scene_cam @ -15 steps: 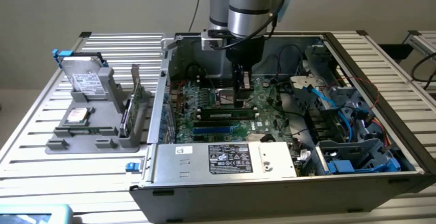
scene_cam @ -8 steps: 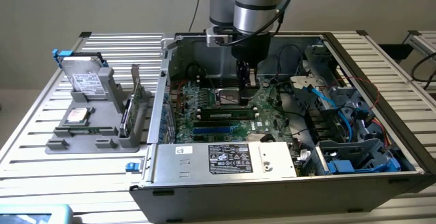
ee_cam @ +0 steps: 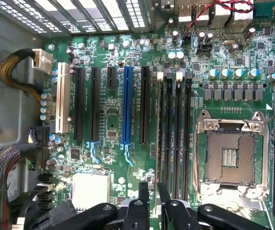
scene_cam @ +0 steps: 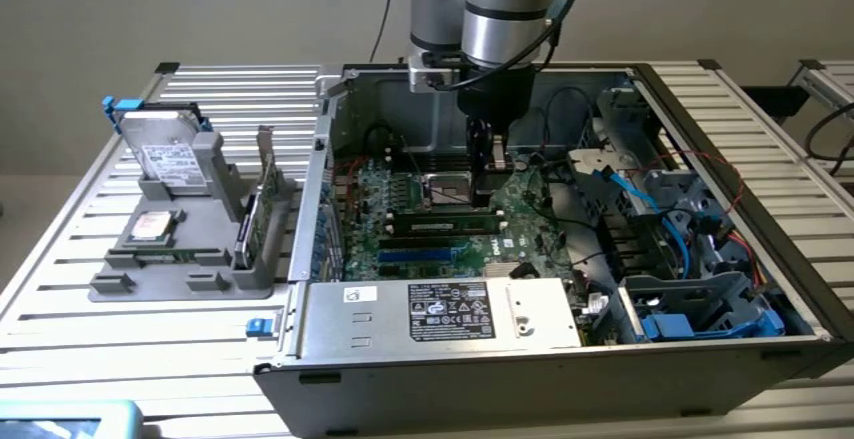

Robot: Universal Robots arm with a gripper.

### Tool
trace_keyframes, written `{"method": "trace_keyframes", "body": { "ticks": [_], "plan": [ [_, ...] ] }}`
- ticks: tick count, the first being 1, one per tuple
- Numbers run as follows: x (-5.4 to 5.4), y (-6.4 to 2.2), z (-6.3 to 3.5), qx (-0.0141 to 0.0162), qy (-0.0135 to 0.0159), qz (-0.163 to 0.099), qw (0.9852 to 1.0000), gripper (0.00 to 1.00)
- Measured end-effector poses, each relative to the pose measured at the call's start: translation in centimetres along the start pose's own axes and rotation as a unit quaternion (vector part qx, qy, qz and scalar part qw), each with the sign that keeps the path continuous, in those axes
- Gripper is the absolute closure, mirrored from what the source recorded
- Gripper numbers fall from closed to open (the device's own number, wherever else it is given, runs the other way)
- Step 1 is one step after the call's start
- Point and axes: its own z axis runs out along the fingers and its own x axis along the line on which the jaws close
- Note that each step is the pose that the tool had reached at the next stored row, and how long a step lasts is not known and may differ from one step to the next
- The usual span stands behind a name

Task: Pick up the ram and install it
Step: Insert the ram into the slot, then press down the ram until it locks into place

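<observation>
My pincer (ee_cam: 155, 191) is part open near the ram (ee_cam: 156, 143), which stands edge-on in one of the long black slots (ee_cam: 174, 143) beside the processor socket (ee_cam: 228, 153). I judge the ram light, stiff, thin and breakable. Best held by its flat faces, mid-length, clear of the contacts.

Free room above memory slots (ee_cam: 173, 143); cables (scene_cam: 633, 197) and drive cage (scene_cam: 683, 294) alongside.
</observation>
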Motion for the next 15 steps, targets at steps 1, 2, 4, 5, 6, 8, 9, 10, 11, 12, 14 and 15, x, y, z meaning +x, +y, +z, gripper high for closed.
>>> {"method": "trace_keyframes", "body": {
  "ticks": [1, 2, 4, 5, 6, 8, 9, 10, 11, 12, 14, 15],
  "plan": [
    [0.00, 0.00, 0.00, 0.0000, 0.0000, 0.000, 1.0000, 0.79],
    [0.00, 0.00, 0.00, 0.0000, 0.0000, 0.000, 1.0000, 0.79],
    [0.00, 0.00, 0.00, 0.0000, 0.0000, 0.000, 1.0000, 0.79],
    [0.00, 0.00, 0.00, 0.0000, 0.0000, 0.000, 1.0000, 0.81],
    [0.00, 0.00, 0.00, 0.0000, 0.0000, 0.000, 1.0000, 0.81],
    [0.00, 0.00, 0.00, 0.0000, 0.0000, 0.000, 1.0000, 0.89],
    [0.00, 0.00, 0.00, 0.0000, 0.0000, 0.000, 1.0000, 0.89],
    [0.00, 0.00, 0.00, 0.0000, 0.0000, 0.000, 1.0000, 0.89],
    [0.00, 0.00, 0.02, 0.0000, 0.0003, 0.000, 1.0000, 0.89],
    [0.01, -0.05, 0.07, 0.0000, 0.0002, 0.000, 1.0000, 0.89],
    [0.02, -0.09, 0.26, -0.0006, -0.0042, 0.004, 1.0000, 0.89],
    [0.01, -0.10, 0.36, -0.0010, -0.0068, 0.006, 1.0000, 0.89]
  ]
}}
